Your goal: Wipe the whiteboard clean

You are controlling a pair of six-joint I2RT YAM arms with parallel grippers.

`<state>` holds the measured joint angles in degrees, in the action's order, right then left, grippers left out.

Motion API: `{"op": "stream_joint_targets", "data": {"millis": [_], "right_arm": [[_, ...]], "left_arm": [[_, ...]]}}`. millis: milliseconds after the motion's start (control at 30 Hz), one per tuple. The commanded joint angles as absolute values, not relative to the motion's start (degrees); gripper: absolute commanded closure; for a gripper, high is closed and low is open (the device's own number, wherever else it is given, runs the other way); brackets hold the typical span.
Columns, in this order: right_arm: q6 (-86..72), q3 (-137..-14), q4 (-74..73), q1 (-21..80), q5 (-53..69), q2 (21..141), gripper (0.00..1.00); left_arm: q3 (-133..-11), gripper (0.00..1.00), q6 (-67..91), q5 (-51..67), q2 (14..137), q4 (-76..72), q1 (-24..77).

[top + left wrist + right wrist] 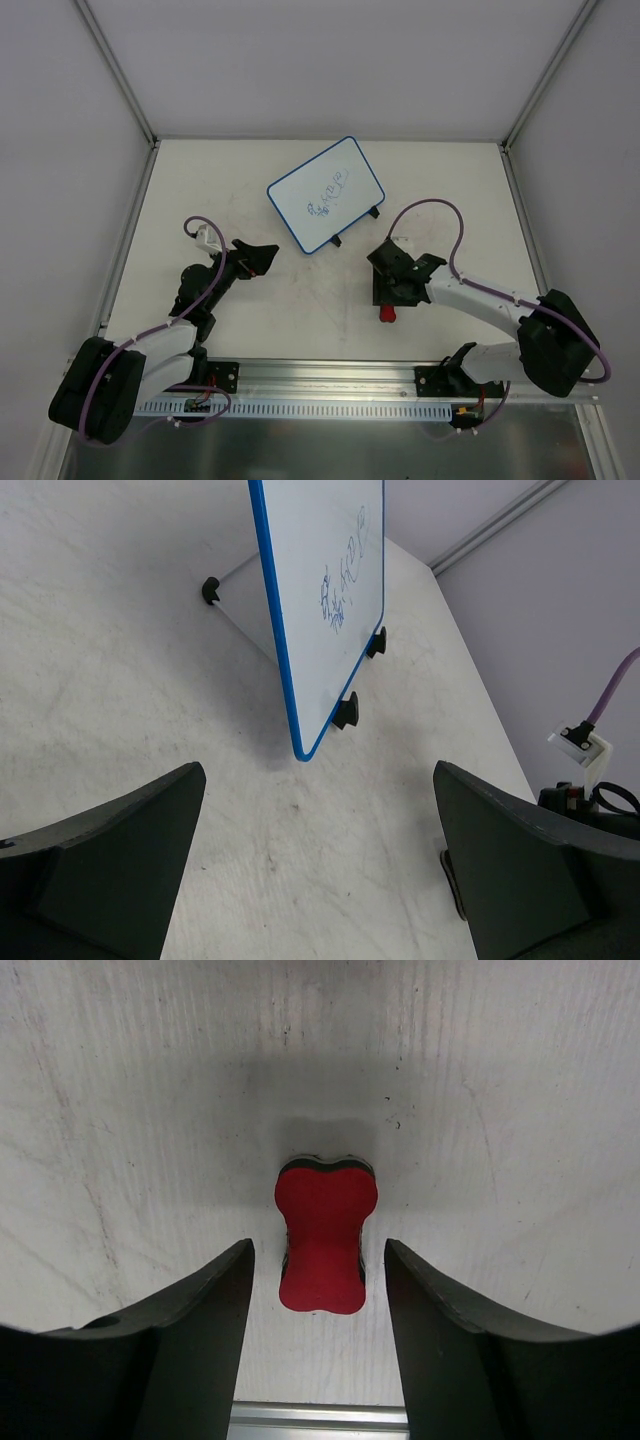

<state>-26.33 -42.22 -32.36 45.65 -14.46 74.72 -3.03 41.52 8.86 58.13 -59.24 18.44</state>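
Small white rectangular whiteboard with thin blue rim point(327, 195) sits toward 12 o'clock on the pale scuffed bench point(230, 180). It is turned corner-on to the arms, with blue scribbles on its face, so nothing is erased yet.

The small red bone-shaped eraser point(386, 314) lies flat at about 5 o'clock from the board, well apart from it. The right jaws are apart and straddle the eraser with slim gaps each side; we see no clamp. The left jaws are wide apart on nothing, at 8 o'clock from the board and aimed at it.

Risks, as we judge them:
- The eraser could twist or squirt out if the pinch lands on its rounded lobes instead of its waist.
- The board only stands on small black feet point(344, 711) and a rear support, so a wipe could push it, skid it or tip it. Nothing braces it now.

View differences:
- The right wrist view alone shows the eraser point(322, 1235) centred between the jaws, with a dark pad layer at its 12 o'clock end. In the top view the arm mostly hides it.
- The left wrist view alone shows the whiteboard point(340, 600) propped up at a tilt on a rear support. From the top it looks nearly flat.
- Only the top view shows both arms together.
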Motion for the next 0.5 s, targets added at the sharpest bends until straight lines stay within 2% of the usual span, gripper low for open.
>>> {"op": "stream_joint_targets", "data": {"millis": [0,300,367,467], "right_arm": [[-26.28,-42.8,-32.26,45.97,-14.24,75.85,0.44],[-25.58,-42.19,-29.62,45.97,-12.57,79.45,0.45],[-25.58,-42.01,-29.1,45.97,-12.66,79.1,0.5],[-25.49,-42.01,-29.09,45.88,-13.1,79.01,0.51]], "left_arm": [[-3.43,0.01,41.22,8.88,57.39,-61.0,18.9],[-3.43,0.01,40.96,9.05,57.39,-61.0,18.98],[-3.51,0.01,40.87,9.05,57.39,-61.0,18.9],[-3.51,0.01,40.87,9.23,57.57,-61.0,18.98]]}}
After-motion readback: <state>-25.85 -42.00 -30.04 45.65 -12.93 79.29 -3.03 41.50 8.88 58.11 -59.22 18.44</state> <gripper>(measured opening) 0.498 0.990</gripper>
